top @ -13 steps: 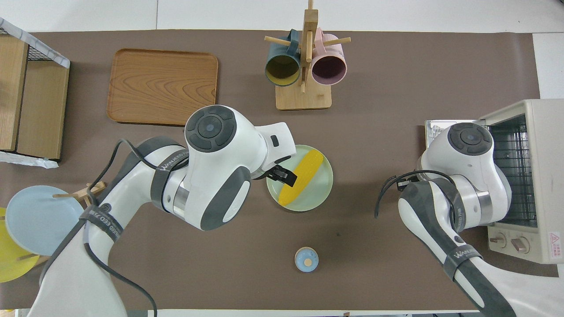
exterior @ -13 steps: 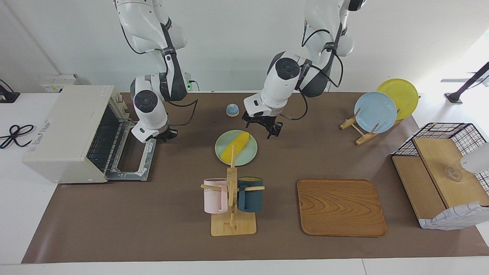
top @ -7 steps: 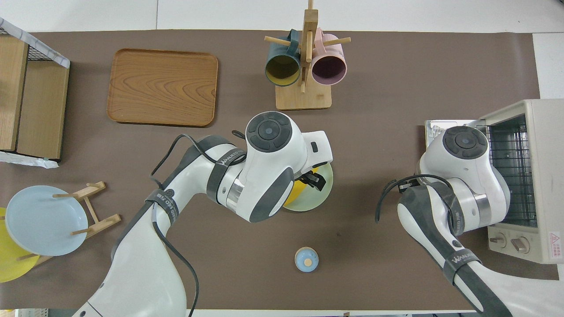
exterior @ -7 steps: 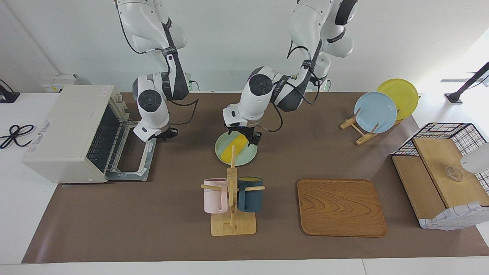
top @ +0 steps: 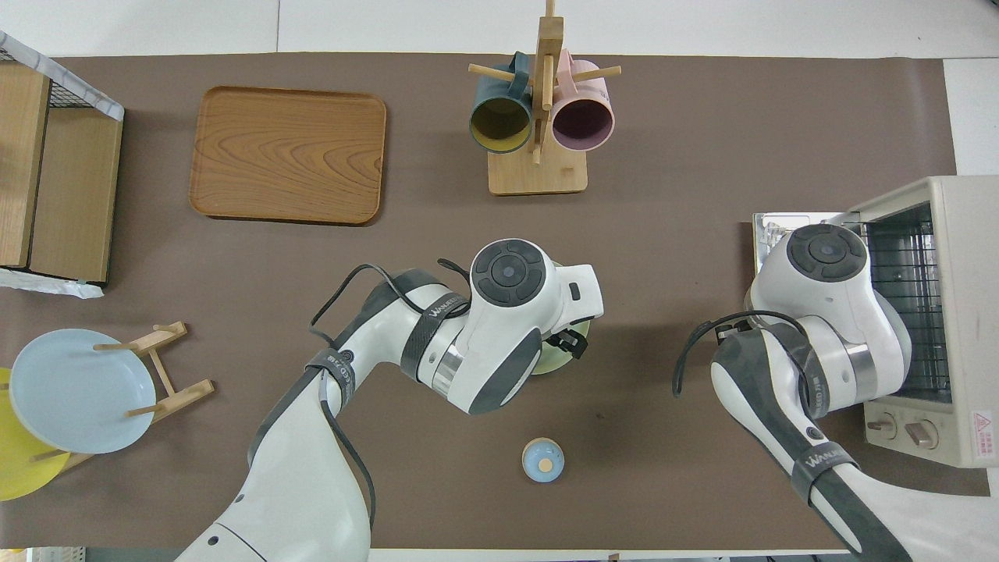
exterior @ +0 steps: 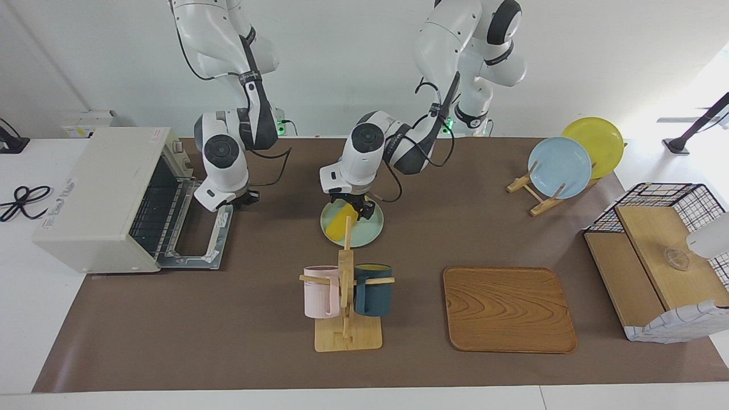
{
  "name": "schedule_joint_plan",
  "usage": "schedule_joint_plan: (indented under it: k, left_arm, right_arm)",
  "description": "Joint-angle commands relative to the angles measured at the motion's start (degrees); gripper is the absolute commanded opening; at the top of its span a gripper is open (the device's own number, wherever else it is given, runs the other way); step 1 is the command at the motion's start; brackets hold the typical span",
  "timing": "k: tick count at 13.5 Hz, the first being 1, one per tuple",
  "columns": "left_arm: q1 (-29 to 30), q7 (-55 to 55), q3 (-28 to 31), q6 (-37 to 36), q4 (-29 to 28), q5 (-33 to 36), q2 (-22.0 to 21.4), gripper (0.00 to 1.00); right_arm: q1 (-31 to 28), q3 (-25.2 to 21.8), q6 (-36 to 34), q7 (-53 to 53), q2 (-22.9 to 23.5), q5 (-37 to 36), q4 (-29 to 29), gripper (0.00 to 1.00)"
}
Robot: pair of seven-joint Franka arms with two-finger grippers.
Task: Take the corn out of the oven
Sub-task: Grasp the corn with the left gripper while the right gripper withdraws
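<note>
- Corn [exterior: 338, 225] lies on the mint-green plate [exterior: 367, 233] mid-table, clear of the oven, its upper end hidden under the left gripper. In the overhead view the corn is fully covered by the arm; only a sliver of the plate [top: 563, 357] shows.
- Left gripper [exterior: 354, 209] sits low over the plate, right at the corn's end nearer the robots. Fingers spread wide, one either side of the cob (cannot tell whether they touch it). Not clamped on anything.
- From overhead the left gripper [top: 568, 342] is mostly hidden by its own wrist; only dark finger parts poke out.
- Oven [exterior: 105, 196] stands at the right arm's end of the table, door [exterior: 196, 239] dropped flat, wire rack visible inside. In the overhead view the oven [top: 948, 312] is partly covered by the right arm.
- Right gripper [exterior: 246, 199] hangs over the nearer-to-robots edge of the open door, fingertips pressed together, nothing between them (not visible from overhead).
- Mug rack [exterior: 346, 296] with a pink mug [exterior: 320, 290] and a dark teal mug [exterior: 373, 289] stands farther from the robots than the plate.
- Wooden tray [exterior: 507, 309] lies beside the rack toward the left arm's end.
- Small blue knob-like thing [top: 542, 460] sits nearer to the robots than the plate (hidden in the facing view).
</note>
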Motion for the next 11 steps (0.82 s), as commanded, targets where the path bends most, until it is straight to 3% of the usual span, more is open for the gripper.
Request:
schedule_joint_plan:
  k: [1,4,7,9,11]
  left_arm:
    - [-0.06,0.47,0.88,2.29,-1.46,-0.70,-0.85,1.00]
    - [-0.67,0.21,0.97,3.69,-2.86,-0.70,-1.02,1.00]
    - [-1.28,-0.15,1.06,6.16,-5.15,-0.70,-1.29,1.00]
    - [-1.02,-0.23,1.06,5.46,-4.54,-0.70,-1.29,0.72]
    - [-1.03,-3.64,1.14,0.74,-1.74,-0.70,-1.20,0.36]
  right_arm:
    - [-1.47,0.50,-0.66,0.82,-1.87,-3.13,-1.36,0.02]
    - [-1.47,0.50,-2.94,0.12,-1.95,-5.68,1.26,0.02]
    - [-1.47,0.59,-13.21,-2.68,-3.01,-7.36,7.15,0.03]
    - [-2.08,0.33,-16.82,-6.90,-3.71,-7.80,9.88,0.03]
    - [-3.75,0.33,-18.50,-10.41,-5.20,-8.41,10.68,0.03]
